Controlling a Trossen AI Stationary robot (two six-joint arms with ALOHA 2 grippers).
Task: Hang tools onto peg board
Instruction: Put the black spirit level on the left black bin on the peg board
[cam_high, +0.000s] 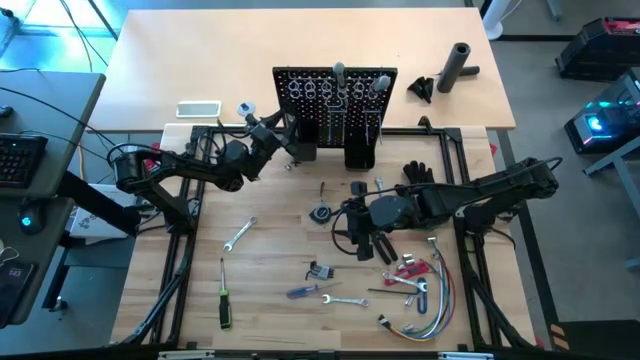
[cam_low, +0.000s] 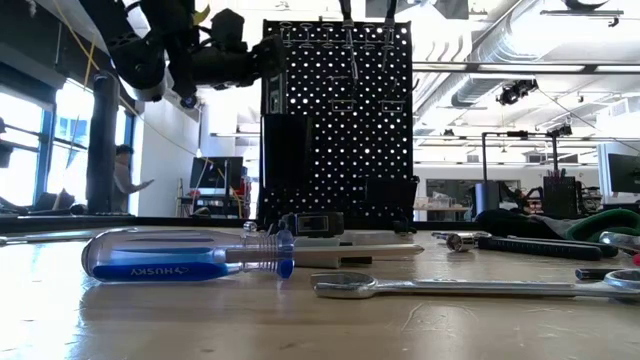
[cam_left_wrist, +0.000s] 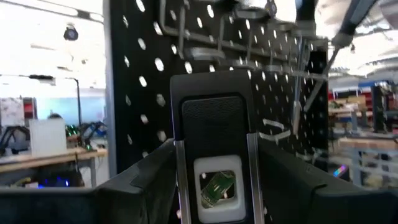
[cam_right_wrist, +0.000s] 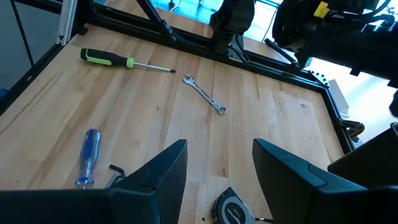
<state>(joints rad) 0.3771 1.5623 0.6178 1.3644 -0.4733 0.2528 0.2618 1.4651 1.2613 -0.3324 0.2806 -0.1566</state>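
Note:
The black peg board (cam_high: 335, 100) stands upright at the table's far middle, with a few tools hanging near its top (cam_left_wrist: 249, 37). My left gripper (cam_high: 288, 140) is raised at the board's left part, shut on a black level (cam_left_wrist: 212, 124) with a green vial window. My right gripper (cam_high: 362, 240) hovers open over the table's middle, above a tape measure (cam_right_wrist: 230, 213). A green-handled screwdriver (cam_high: 225, 305), a blue-handled screwdriver (cam_low: 190, 257) and silver wrenches (cam_high: 240, 233) (cam_low: 470, 287) lie flat on the table. My left gripper pinches the level's two long sides (cam_left_wrist: 180, 162) between its two fingers, at the end with the vial window (cam_left_wrist: 214, 186). The fingers lie along the level, slanting up toward the board. The level is lifted clear of the table, its far end close before the board's holes; whether it touches the board I cannot tell.
A bundle of coloured wires (cam_high: 430, 300) and a red-handled tool (cam_high: 410, 270) lie at the near right. A black glove (cam_high: 418, 173) lies right of the board. A black cylinder (cam_high: 457, 67) stands on the far table. The green-handled screwdriver lies at the near left (cam_right_wrist: 155, 118).

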